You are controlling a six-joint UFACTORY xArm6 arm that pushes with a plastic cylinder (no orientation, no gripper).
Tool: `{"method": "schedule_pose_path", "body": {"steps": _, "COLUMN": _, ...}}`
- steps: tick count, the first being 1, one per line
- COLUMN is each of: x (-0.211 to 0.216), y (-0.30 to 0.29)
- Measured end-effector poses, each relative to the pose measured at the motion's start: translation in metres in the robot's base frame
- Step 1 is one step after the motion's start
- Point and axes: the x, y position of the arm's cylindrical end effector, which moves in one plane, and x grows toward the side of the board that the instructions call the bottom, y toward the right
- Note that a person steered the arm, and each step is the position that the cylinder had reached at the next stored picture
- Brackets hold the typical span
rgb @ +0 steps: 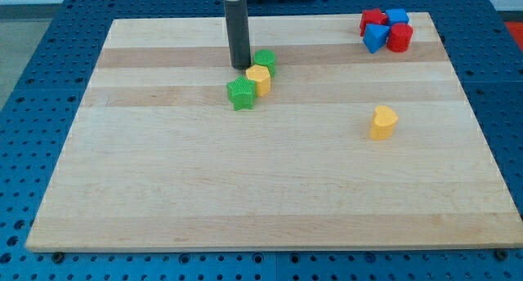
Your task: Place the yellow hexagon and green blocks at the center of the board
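The yellow hexagon (pixel 258 79) stands on the wooden board (pixel 245 183), left of centre in the upper part. A green block (pixel 265 62) touches it at its upper right. A green star-shaped block (pixel 241 94) touches it at its lower left. The three form a short diagonal row. My tip (pixel 240 66) is the lower end of the dark rod, which comes down from the view's top. It sits just left of the upper green block and just above the yellow hexagon's left side, close to both.
A yellow heart-shaped block (pixel 382 122) stands alone at the right of the board. A cluster of two red blocks (pixel 399 37) and two blue blocks (pixel 375 38) sits at the top right corner.
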Motion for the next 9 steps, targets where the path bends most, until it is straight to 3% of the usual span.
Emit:
{"method": "schedule_pose_path", "body": {"steps": 2, "x": -0.013, "y": 0.018}}
{"method": "schedule_pose_path", "body": {"steps": 4, "x": 0.055, "y": 0.017}}
{"method": "schedule_pose_path", "body": {"steps": 5, "x": 0.059, "y": 0.017}}
{"method": "schedule_pose_path", "body": {"steps": 7, "x": -0.014, "y": 0.015}}
{"method": "schedule_pose_path", "body": {"steps": 9, "x": -0.018, "y": 0.050}}
